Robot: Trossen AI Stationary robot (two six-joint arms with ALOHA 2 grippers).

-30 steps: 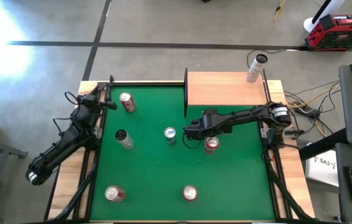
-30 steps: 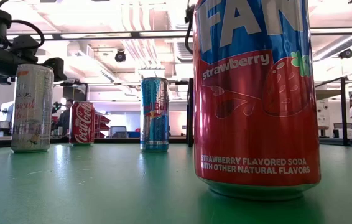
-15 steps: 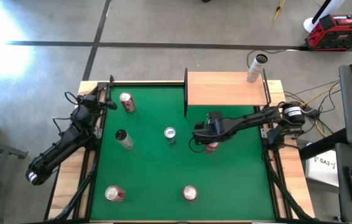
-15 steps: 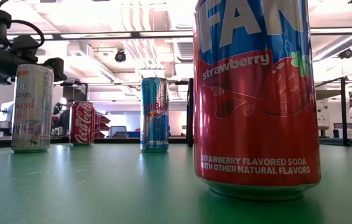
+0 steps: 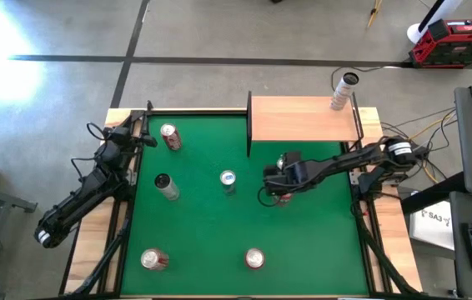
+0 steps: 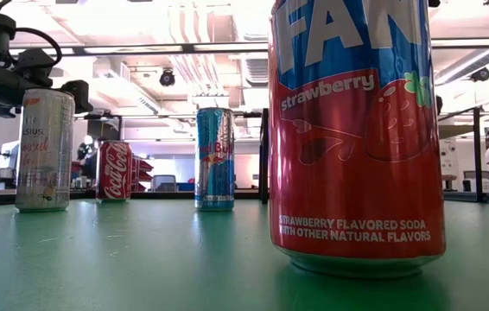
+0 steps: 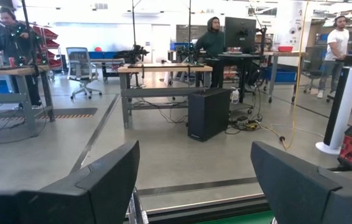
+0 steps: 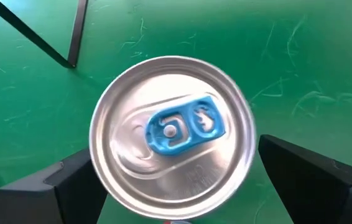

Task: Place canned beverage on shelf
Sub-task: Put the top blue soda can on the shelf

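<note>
A can with a silver top and blue tab (image 8: 171,135) stands upright on the green table (image 5: 319,242), near its middle right (image 5: 283,198). My right gripper (image 8: 176,158) hovers open just above it, slanting down, with one finger on either side of the can's top and no contact showing (image 5: 271,187). The shelf (image 5: 303,118), a tan board, stands at the table's far right with a slim can (image 5: 342,92) on its far right corner. My left gripper (image 7: 194,186) waits open and empty at the table's far left corner (image 5: 142,137).
Other cans stand on the table: a red one (image 5: 169,136) far left, a slim dark-topped one (image 5: 165,186), a blue one (image 5: 228,180) left of my right gripper, and two near the front edge (image 5: 153,260) (image 5: 254,259). The Fanta can (image 6: 357,130) fills the low view.
My right gripper has turned a little, its fingers staying almost in place at the can with the blue tab. Its fingers have stayed open. The can has not moved.
</note>
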